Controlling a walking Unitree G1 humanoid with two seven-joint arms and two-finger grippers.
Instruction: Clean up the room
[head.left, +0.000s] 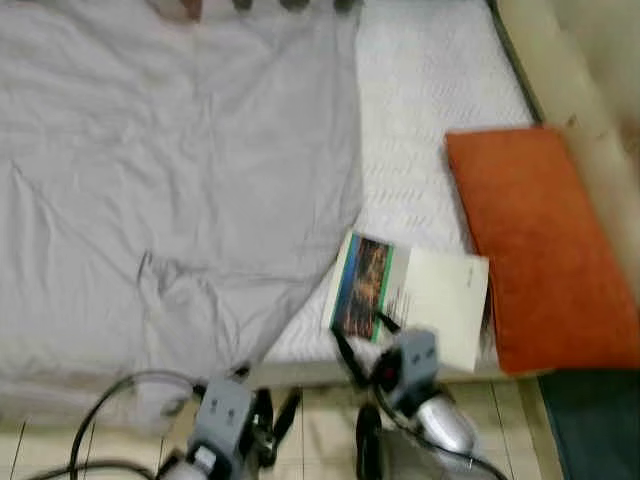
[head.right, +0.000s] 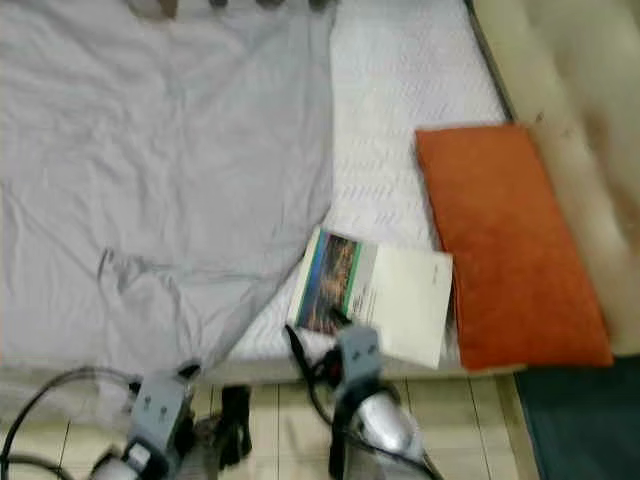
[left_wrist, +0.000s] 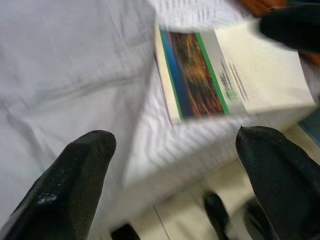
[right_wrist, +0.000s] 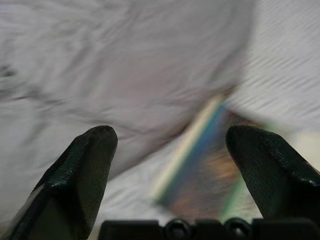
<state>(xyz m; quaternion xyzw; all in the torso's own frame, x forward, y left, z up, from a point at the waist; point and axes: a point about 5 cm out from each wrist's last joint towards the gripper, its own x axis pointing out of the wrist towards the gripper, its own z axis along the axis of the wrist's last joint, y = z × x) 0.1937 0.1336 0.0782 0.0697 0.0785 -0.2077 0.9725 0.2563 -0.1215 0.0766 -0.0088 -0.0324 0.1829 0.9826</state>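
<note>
A book (head.left: 410, 290) with a colourful cover strip and white pages lies flat on the white mattress (head.left: 430, 90), at the bed's front edge. Beside it, to the right, lies an orange pillow (head.left: 540, 240). My right gripper (head.left: 365, 340) is open at the book's near-left corner, fingers pointing at it; its wrist view shows the book (right_wrist: 205, 170) blurred between the fingertips. My left gripper (head.left: 275, 420) is open, above bed height in front of the bed. Its wrist view looks down at the book (left_wrist: 215, 75) and the bed edge.
A crumpled grey sheet (head.left: 170, 170) covers the bed's left and middle and hangs over the front edge. A beige padded headboard (head.left: 590, 80) runs along the right. A dark wall shows at bottom right beyond the tiled floor (head.left: 320, 420). A black cable (head.left: 110, 395) loops at bottom left.
</note>
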